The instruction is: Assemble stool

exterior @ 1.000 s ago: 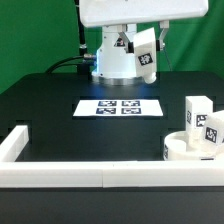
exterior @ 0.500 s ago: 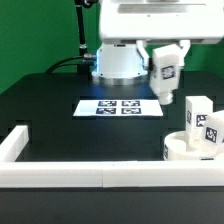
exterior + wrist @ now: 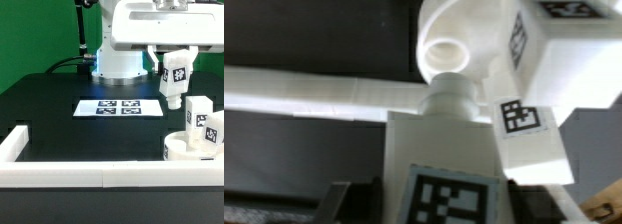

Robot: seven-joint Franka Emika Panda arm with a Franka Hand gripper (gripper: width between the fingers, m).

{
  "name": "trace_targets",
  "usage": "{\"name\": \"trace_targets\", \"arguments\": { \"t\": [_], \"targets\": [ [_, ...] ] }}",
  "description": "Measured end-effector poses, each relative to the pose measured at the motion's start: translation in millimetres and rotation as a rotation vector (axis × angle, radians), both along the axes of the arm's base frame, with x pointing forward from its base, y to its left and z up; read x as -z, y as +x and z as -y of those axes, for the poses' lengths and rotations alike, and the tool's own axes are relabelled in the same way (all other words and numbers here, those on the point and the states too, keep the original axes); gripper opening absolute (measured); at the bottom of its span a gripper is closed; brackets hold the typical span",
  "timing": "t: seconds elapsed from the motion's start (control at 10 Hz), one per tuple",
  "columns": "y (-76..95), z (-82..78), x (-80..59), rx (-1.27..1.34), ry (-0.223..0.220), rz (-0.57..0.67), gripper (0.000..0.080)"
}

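Note:
My gripper (image 3: 172, 62) is shut on a white stool leg (image 3: 175, 82) with a black-and-white tag and holds it upright in the air. It hangs above and to the exterior view's left of the round white seat (image 3: 186, 150), which lies against the corner of the rails at the exterior view's right. Two more tagged legs (image 3: 198, 110) (image 3: 211, 130) stand upright on the seat. In the wrist view the held leg (image 3: 446, 140) runs up from my gripper (image 3: 461, 205), with the seat (image 3: 464, 50) and a standing leg (image 3: 530, 125) beyond it.
The marker board (image 3: 120, 106) lies flat mid-table. Long white border rails (image 3: 90, 178) run along the front, with a short arm (image 3: 18, 145) at the exterior view's left. The arm's white base (image 3: 118, 62) stands at the back. A rail (image 3: 313, 95) also shows in the wrist view.
My gripper has moved toward the exterior view's right and lower with the leg in it, nearer the seat. The seat and its two legs have not moved.

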State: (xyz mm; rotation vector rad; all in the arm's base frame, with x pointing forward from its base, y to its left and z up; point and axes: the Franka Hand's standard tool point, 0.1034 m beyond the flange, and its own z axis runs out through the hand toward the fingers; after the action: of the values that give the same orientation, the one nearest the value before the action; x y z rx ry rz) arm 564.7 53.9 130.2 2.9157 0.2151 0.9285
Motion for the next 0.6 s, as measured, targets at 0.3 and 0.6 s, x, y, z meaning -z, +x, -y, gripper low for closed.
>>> {"name": "trace_targets", "arguments": {
  "t": [0.3,0.6],
  "targets": [
    [22.9,-3.6,12.6,-0.129,-0.113,0.0,0.0327],
    [22.5,-4.9,8.3,-0.129,-0.106,-0.004,0.0327]
  ]
}}
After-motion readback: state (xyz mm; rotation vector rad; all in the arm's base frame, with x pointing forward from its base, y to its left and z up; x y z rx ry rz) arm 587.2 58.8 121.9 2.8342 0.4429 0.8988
